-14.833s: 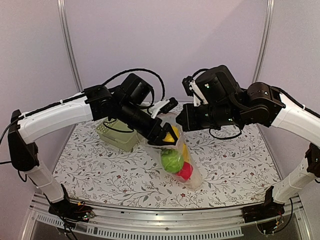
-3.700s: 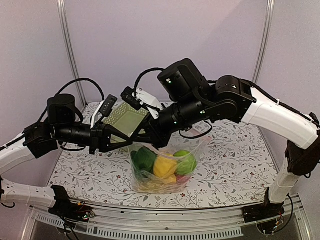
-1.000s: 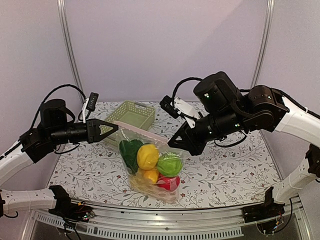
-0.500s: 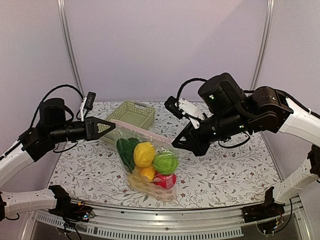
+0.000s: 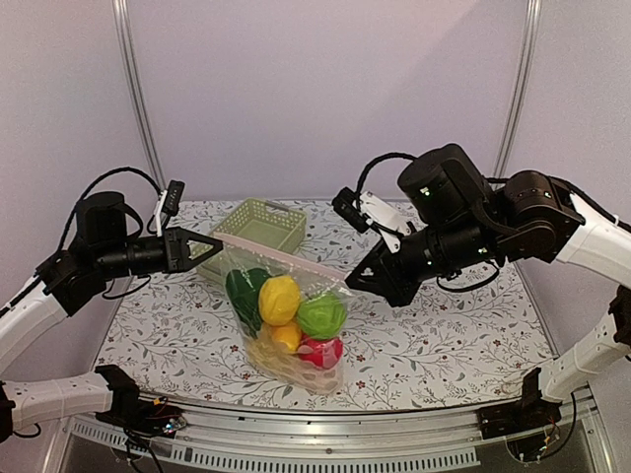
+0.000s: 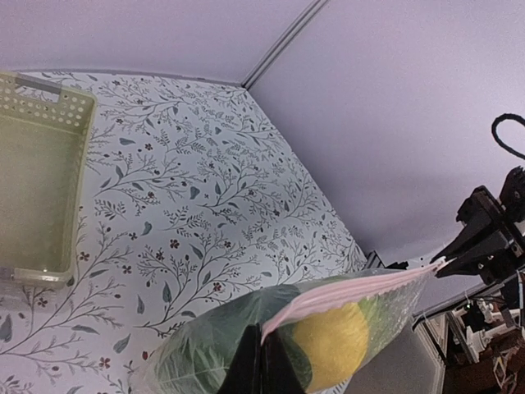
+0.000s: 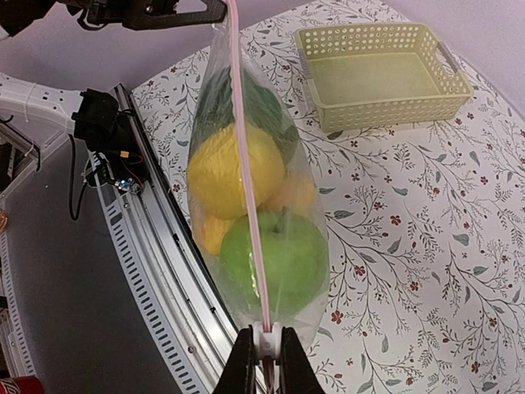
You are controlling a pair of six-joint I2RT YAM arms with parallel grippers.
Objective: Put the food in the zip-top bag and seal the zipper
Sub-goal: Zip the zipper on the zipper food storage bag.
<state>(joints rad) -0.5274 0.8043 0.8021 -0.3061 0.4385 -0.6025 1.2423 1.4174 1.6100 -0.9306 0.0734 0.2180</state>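
Your left pincer (image 5: 215, 239) is clamped on one end of the zipper (image 5: 283, 256). Your right pincer (image 5: 350, 279) grips the other end, at the white slider (image 7: 264, 335). The bag (image 5: 296, 370) hangs between them, just nearer you than the basket (image 5: 258, 225), food (image 5: 279, 299) inside, over the table (image 5: 444, 325).

the left tool (image 5: 215, 242) and right tool (image 5: 352, 279) are black, on white-shelled arms (image 5: 596, 241) with looping black cables (image 5: 116, 171).

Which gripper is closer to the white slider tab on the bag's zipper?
Right. The right gripper pinches the white slider tab at one end of the zipper; the left gripper holds the zipper's opposite end, far from the tab.
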